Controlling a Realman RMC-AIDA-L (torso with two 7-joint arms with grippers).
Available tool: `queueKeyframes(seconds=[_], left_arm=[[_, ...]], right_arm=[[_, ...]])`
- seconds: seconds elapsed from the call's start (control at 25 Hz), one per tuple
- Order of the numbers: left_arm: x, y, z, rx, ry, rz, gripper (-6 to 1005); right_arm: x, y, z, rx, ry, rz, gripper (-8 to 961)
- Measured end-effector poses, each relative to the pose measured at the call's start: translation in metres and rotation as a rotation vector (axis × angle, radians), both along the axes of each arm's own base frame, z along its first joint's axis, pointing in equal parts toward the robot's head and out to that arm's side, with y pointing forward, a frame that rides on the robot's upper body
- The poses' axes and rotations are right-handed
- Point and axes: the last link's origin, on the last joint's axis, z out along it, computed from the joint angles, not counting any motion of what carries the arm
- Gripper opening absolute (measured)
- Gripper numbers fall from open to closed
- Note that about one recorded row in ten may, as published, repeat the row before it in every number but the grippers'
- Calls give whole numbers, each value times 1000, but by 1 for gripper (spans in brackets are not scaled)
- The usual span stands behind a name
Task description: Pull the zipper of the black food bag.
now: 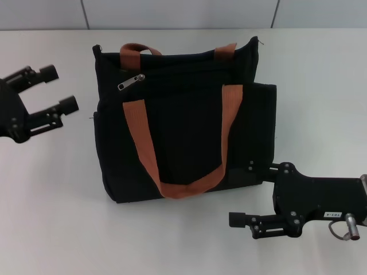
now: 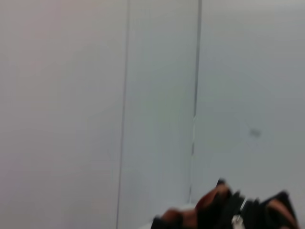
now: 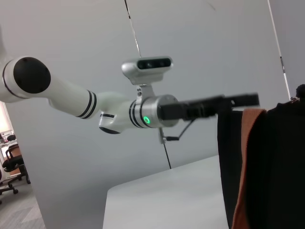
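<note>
I am keeping my left end effector (image 1: pixel 57 89) released, hovering left of the black food bag (image 1: pixel 183 123) standing on the tabletop (image 1: pixel 51 217). The zipper (image 1: pixel 131 82) is lying near the bag's upper left edge, so I am planning a level approach to pinch only the tab, avoiding the strap (image 1: pixel 136 123). My right end effector (image 1: pixel 243 195) is waiting released at the bag's lower right corner.

Bright even overhead light, soft shadows; left wrist view blurry, bag (image 2: pixel 228 212) out of focus.

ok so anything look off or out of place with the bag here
Nothing stands out. The black food bag stands upright on the white table, straps intact, zipper near its upper left edge. The left gripper is open beside it; the right gripper sits at its lower right corner.
</note>
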Motion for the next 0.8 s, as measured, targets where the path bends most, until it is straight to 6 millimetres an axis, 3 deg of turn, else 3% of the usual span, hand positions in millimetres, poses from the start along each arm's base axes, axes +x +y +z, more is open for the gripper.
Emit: queueKeyframes(seconds=[0.12,0.4,0.8], left_arm=[[-8,7,-13,-46,90,49,769],[-1,19,-38,-83,148,60,765],[7,28,-51,-33,197,11,759]], right_arm=[[-1,1,0,1,-1,4,815],[-1,4,0,8,-9,5,815],[-2,5,1,14,-9,6,814]])
